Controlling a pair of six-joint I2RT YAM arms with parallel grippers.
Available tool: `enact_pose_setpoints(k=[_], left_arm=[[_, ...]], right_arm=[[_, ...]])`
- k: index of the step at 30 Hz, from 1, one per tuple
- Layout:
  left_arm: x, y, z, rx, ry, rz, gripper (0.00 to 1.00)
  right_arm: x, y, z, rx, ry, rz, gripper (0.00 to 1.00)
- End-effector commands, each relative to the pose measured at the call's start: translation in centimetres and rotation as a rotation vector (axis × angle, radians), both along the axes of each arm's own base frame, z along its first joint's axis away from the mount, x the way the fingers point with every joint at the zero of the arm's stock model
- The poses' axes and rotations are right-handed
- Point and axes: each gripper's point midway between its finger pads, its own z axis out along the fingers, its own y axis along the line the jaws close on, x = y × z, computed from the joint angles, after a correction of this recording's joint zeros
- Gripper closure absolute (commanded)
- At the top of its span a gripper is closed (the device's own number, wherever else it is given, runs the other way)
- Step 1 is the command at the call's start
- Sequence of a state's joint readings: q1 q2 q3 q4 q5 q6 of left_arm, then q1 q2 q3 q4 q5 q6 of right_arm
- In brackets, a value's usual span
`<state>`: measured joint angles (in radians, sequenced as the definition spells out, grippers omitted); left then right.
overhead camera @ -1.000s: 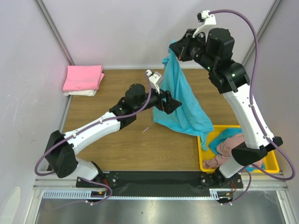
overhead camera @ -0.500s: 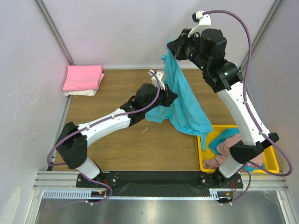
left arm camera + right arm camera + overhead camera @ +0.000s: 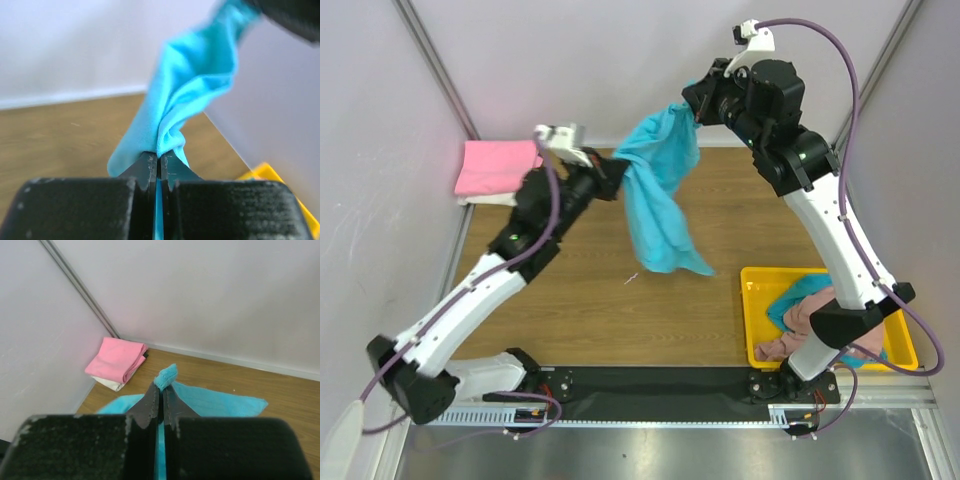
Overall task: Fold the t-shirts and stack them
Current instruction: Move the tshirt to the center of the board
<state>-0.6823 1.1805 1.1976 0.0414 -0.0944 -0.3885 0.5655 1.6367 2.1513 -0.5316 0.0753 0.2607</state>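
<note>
1. My left gripper (image 3: pixel 160 164) is pressed together on a bunched edge of the turquoise shirt (image 3: pixel 660 190), held up over the far left part of the table (image 3: pixel 570 300).
2. My right gripper (image 3: pixel 162 392) pinches another bit of the same shirt, higher up and close to the back wall. A small tuft of cloth pokes out past my fingertips.
3. The turquoise shirt hangs in the air between my two grippers. Its loose body droops in folds over the middle of the table, and I cannot tell whether its lower end touches the wood.
4. The bright pink shirt (image 3: pixel 498 165) lies folded in the far left corner, on top of the cream shirt (image 3: pixel 496 199).
5. The yellow tray (image 3: pixel 757 325) sits at the near right beside my right arm's base. It holds the dusty pink shirt (image 3: pixel 798 328) and the teal shirt (image 3: pixel 802 292), crumpled together.
</note>
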Motion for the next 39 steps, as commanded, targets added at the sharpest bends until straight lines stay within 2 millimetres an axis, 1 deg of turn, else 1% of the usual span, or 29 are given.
enact_pose_setpoints(k=[1,2,3,4,5,6,7,8,9,11,14,16,17,19,20,21,22,23,24,26,27,28,29,30,31,33,35,37,39], left_arm=[[0.6,6.4,3.5,0.016,-0.065,0.154,1.00],[0.4,7.4,3.4,0.045,-0.058,0.160,1.00],[0.0,8.5,5.0,0.049,-0.092,0.169,1.00],[0.6,10.7,4.6,0.116,-0.085,0.206,1.00],[0.4,11.1,5.0,0.143,-0.092,0.183,1.00],[0.5,12.1,6.5,0.161,-0.116,0.204,1.00],[0.9,13.8,5.9,0.235,-0.099,0.236,1.00],[1.1,14.4,6.0,0.278,-0.102,0.248,1.00],[1.0,15.2,7.3,0.311,-0.126,0.284,1.00],[1.5,15.6,6.4,0.419,-0.116,0.283,1.00],[1.8,15.7,5.6,0.467,-0.108,0.280,1.00],[2.4,15.8,4.4,0.509,-0.087,0.271,1.00],[2.9,15.7,2.8,0.545,-0.044,0.257,1.00],[2.7,14.8,0.2,0.603,0.007,0.170,1.00],[2.3,14.5,-1.5,0.614,0.036,0.139,1.00],[2.0,14.2,-2.4,0.607,0.048,0.114,1.00],[1.7,13.8,-3.3,0.568,0.078,0.102,1.00],[1.2,13.1,-3.9,0.537,0.095,0.065,1.00],[0.4,12.7,-5.7,0.518,0.139,0.032,1.00],[-1.4,10.9,-7.5,0.437,0.206,-0.069,1.00],[-2.3,10.4,-10.2,0.424,0.274,-0.113,1.00],[-3.7,9.4,-10.7,0.388,0.293,-0.162,1.00],[-4.8,8.5,-11.6,0.370,0.317,-0.215,1.00],[-5.9,8.1,-13.9,0.373,0.369,-0.243,1.00],[-7.5,6.9,-14.4,0.369,0.377,-0.291,1.00],[-9.5,5.8,-16.7,0.387,0.428,-0.351,1.00],[-12.1,3.9,-18.0,0.397,0.469,-0.451,0.99],[-14.5,3.0,-19.8,0.424,0.542,-0.522,0.98],[-15.5,3.1,-21.3,0.455,0.600,-0.533,0.91]], right_arm=[[-0.5,1.6,3.0,0.056,-0.076,0.073,1.00],[-0.5,1.9,3.2,0.058,-0.080,0.081,1.00],[-0.6,2.0,3.8,0.067,-0.094,0.084,1.00],[-0.2,2.4,3.6,0.064,-0.092,0.085,1.00],[-0.3,3.0,3.5,0.066,-0.089,0.116,1.00],[-0.4,3.2,4.0,0.073,-0.101,0.124,1.00],[0.0,3.5,3.6,0.068,-0.092,0.125,1.00],[0.6,3.8,2.9,0.065,-0.077,0.118,1.00],[1.0,3.9,2.7,0.061,-0.073,0.110,1.00],[1.8,3.4,1.8,0.049,-0.054,0.061,1.00],[3.1,2.1,0.4,0.012,-0.025,-0.034,1.00],[3.1,1.8,-0.2,-0.004,-0.014,-0.044,1.00],[3.4,1.8,-1.6,-0.023,0.013,-0.043,1.00],[2.9,1.5,-2.8,-0.038,0.038,-0.043,1.00],[3.4,1.5,-6.8,-0.086,0.112,-0.052,1.00],[3.3,1.1,-8.4,-0.096,0.140,-0.062,1.00],[2.8,0.5,-8.6,-0.077,0.139,-0.070,1.00],[3.0,-0.4,-10.7,-0.049,0.197,-0.087,1.00],[2.8,-1.0,-15.4,-0.067,0.295,-0.095,1.00],[1.9,-1.8,-17.3,0.032,0.357,-0.073,1.00],[2.2,-3.1,-18.6,0.054,0.381,-0.098,1.00],[1.7,-3.7,-22.1,0.047,0.429,-0.112,1.00],[0.9,-3.8,-22.2,0.062,0.427,-0.091,1.00],[0.5,-4.4,-23.2,0.057,0.435,-0.099,1.00],[0.0,-4.8,-24.9,0.037,0.460,-0.107,1.00],[-0.9,-5.4,-25.6,0.001,0.462,-0.111,1.00],[-1.8,-6.6,-27.3,-0.046,0.504,-0.145,1.00],[-3.2,-7.3,-28.1,-0.085,0.541,-0.147,1.00],[-4.8,-7.9,-28.4,-0.097,0.564,-0.140,1.00]])
